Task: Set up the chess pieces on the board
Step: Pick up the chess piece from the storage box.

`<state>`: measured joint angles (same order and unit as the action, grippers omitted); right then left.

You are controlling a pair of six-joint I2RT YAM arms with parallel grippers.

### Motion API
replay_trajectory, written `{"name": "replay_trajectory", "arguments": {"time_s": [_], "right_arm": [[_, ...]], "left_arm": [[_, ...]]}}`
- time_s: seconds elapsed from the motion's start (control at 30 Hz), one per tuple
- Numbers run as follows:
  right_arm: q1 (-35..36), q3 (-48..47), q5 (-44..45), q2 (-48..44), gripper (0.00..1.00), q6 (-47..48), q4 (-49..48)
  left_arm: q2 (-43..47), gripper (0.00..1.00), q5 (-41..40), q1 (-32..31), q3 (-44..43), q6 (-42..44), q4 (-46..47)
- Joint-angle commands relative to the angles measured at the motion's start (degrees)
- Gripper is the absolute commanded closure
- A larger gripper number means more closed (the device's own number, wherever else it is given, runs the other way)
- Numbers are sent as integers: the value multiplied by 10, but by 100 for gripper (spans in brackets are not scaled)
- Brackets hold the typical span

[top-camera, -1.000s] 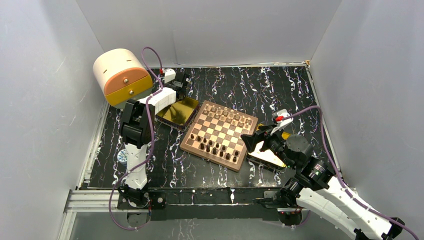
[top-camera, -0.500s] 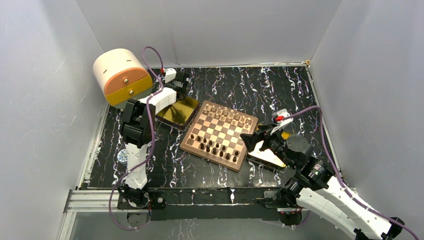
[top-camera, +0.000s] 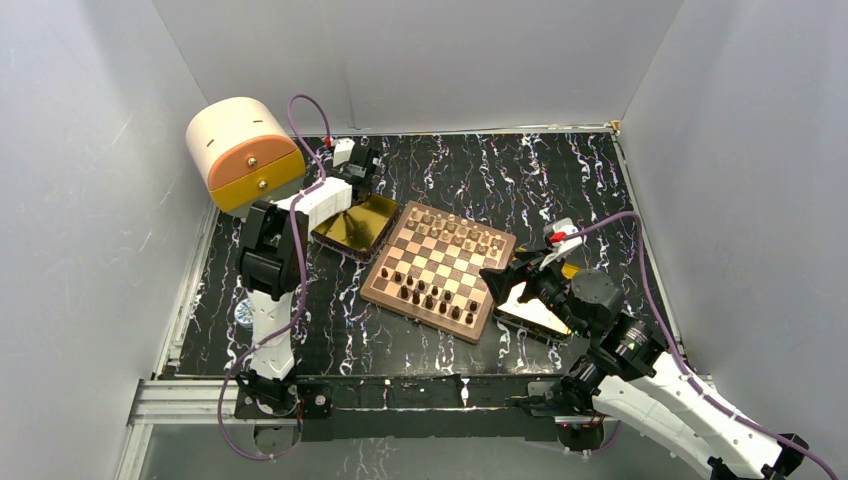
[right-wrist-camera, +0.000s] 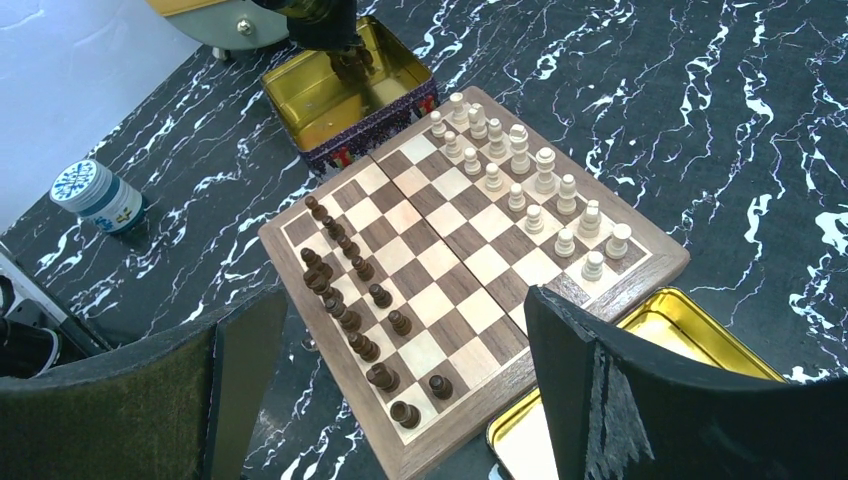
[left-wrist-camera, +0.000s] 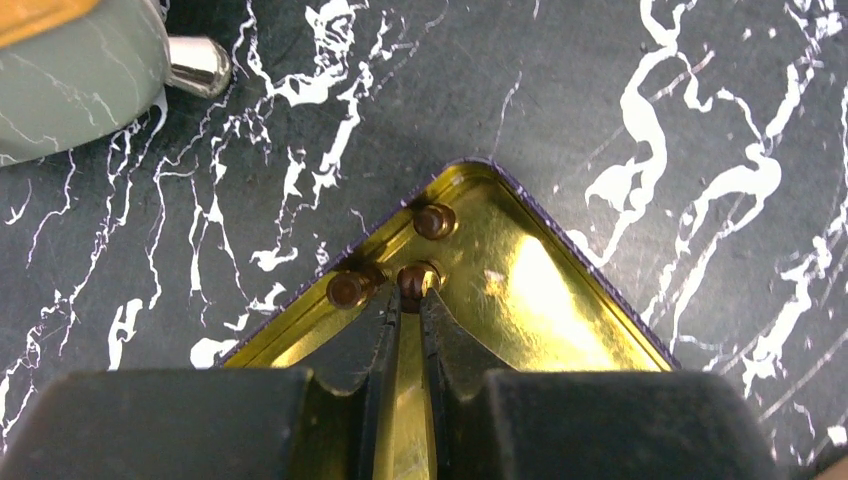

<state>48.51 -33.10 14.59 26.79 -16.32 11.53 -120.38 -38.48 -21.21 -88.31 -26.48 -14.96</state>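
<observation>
The left end effector [left-wrist-camera: 408, 300] reaches down into the corner of an open gold tin [left-wrist-camera: 560, 300]. Its fingers are drawn together on a dark chess piece [left-wrist-camera: 418, 279], pinching it at the very tips. Two other dark pieces [left-wrist-camera: 435, 220] stand in the same corner of the tin. One is just beside the gripped piece and the other sits closer to the tin's wall.

The tin rests on the black marble-patterned table [top-camera: 500, 170], just beside the left corner of the chessboard [top-camera: 400, 290]. A cream and orange drawer box [top-camera: 240, 150] stands further left and back.

The chessboard lies at an angle in the middle of the table. Light pieces [right-wrist-camera: 530, 190] stand in two rows along the side away from the arms. Dark pieces [right-wrist-camera: 350, 300] stand in rows along the near side, and the squares between are bare.

The right end effector [right-wrist-camera: 403, 300] hangs over the board's right corner with its fingers spread wide apart, gripping nothing. A second gold tin [right-wrist-camera: 700, 335] lies under it, touching or just beside the board's edge. A small blue and white jar [right-wrist-camera: 100, 195] stands well apart on the left of the table.
</observation>
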Motion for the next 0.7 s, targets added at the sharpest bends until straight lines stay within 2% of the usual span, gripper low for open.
{"name": "replay_trajectory", "arguments": {"time_s": [0.0, 0.37, 0.67], "right_arm": [[2, 0, -10, 3, 1, -3, -41], [2, -11, -15, 10, 1, -13, -36], [2, -19, -7, 8, 1, -19, -29]], "left_arm": [[73, 100, 27, -7, 29, 11, 0], [133, 100, 63, -7, 72, 45, 3], [141, 100, 84, -7, 86, 75, 32]]}}
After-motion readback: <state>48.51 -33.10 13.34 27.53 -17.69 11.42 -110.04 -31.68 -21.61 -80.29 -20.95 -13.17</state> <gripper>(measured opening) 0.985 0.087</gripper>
